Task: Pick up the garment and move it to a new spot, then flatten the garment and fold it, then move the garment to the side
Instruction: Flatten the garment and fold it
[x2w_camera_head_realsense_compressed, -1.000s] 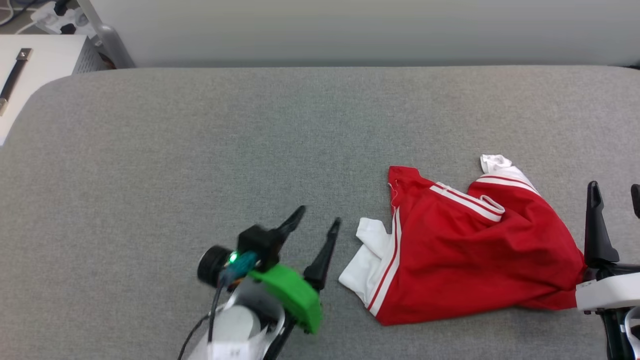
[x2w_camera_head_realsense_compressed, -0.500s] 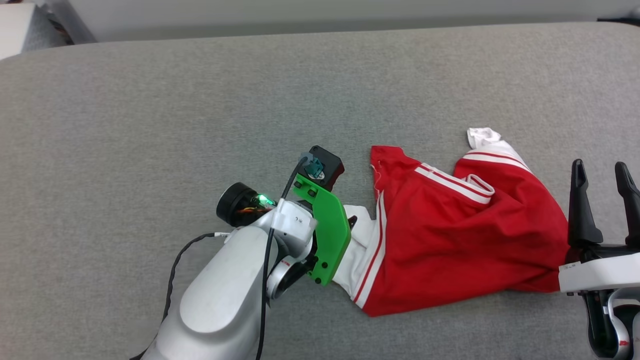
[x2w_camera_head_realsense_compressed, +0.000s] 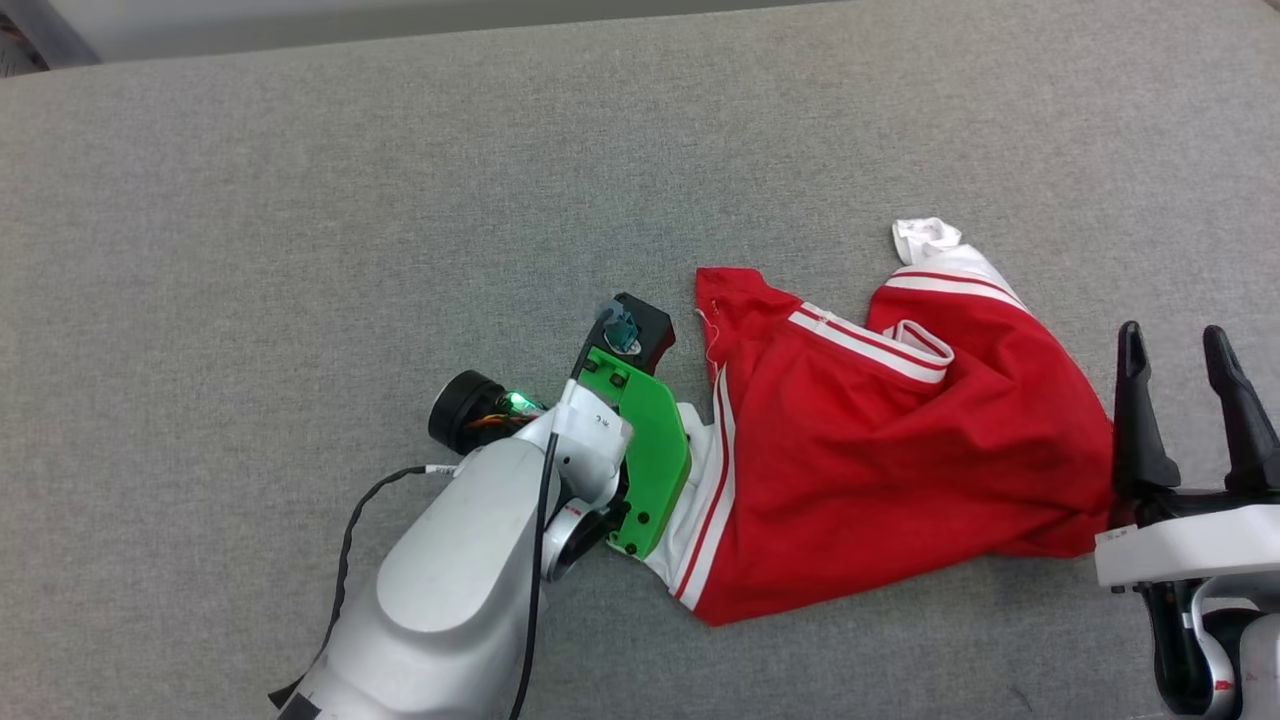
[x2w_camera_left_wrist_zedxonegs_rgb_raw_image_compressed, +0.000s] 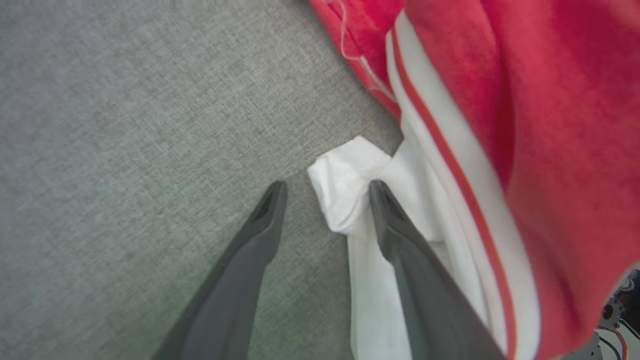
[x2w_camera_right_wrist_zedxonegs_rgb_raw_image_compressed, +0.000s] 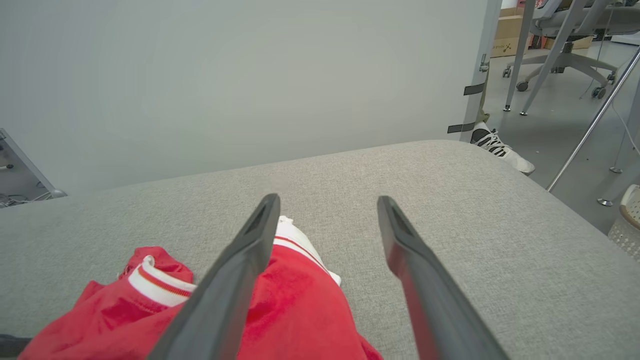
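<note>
fingers (x2w_camera_left_wrist_zedxonegs_rgb_raw_image_compressed: 260, 240) of the left gripper (x2w_camera_left_wrist_zedxonegs_rgb_raw_image_compressed: 327, 186) stand spread apart, clamped on nothing. in the left wrist view one dark tip sits over bare grey cloth at lower centre. the other sits over the white sleeve (x2w_camera_left_wrist_zedxonegs_rgb_raw_image_compressed: 350, 200) of the garment (x2w_camera_left_wrist_zedxonegs_rgb_raw_image_compressed: 550, 125), and the sleeve's bunched end lies between the two tips. whether either tip touches the fabric cannot be told.

in the head view the garment (x2w_camera_head_realsense_compressed: 880, 470) lies crumpled on the grey padded surface (x2w_camera_head_realsense_compressed: 300, 200), right of centre. its red body spreads toward the right edge of the frame, a striped white band crosses its upper part, and a second white sleeve end (x2w_camera_head_realsense_compressed: 925, 238) pokes out at its top. the left arm's pale forearm (x2w_camera_head_realsense_compressed: 450, 590) rises from the bottom edge. its green bracket (x2w_camera_head_realsense_compressed: 650, 460) sits at the garment's lower left side and covers the fingers from this angle.

at the lower right of the head view the right gripper (x2w_camera_head_realsense_compressed: 1172, 333) is also released, its two fingers parted with nothing between them, just beside the garment's right edge. the right wrist view has red fabric under one finger, bare grey surface under the other, and a person's shoe (x2w_camera_right_wrist_zedxonegs_rgb_raw_image_compressed: 492, 142) on the floor at upper right.
</note>
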